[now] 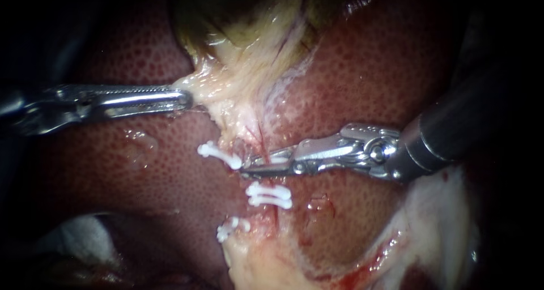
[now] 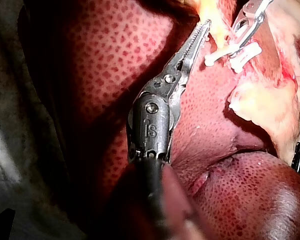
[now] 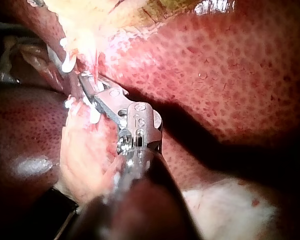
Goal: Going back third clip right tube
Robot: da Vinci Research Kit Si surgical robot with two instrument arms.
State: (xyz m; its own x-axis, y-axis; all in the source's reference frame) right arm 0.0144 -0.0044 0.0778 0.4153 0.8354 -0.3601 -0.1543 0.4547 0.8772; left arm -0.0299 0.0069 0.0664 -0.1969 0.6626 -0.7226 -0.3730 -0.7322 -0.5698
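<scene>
A pale pink tube (image 1: 258,136) runs down from the yellowish gallbladder (image 1: 249,52) over the dark red liver (image 1: 368,80). White clips cross it: one (image 1: 218,153) at upper left, a pair (image 1: 269,195) lower down, and another (image 1: 229,229) below. My right instrument (image 1: 255,165) lies across the tube just above the pair. Its jaws stand slightly apart, with a white clip piece (image 1: 277,160) showing in the gap. My left instrument (image 1: 184,99) is shut on the pale gallbladder tissue and holds it to the left. The right wrist view shows the right instrument (image 3: 85,82) tip at the tube.
White gauze (image 1: 79,239) lies in the dark hollow at lower left. Pale fatty tissue (image 1: 436,222) with bloody edges fills the lower right. In the left wrist view, the other instrument (image 2: 247,25) sits ahead of my left instrument (image 2: 202,30), by the clips (image 2: 232,52).
</scene>
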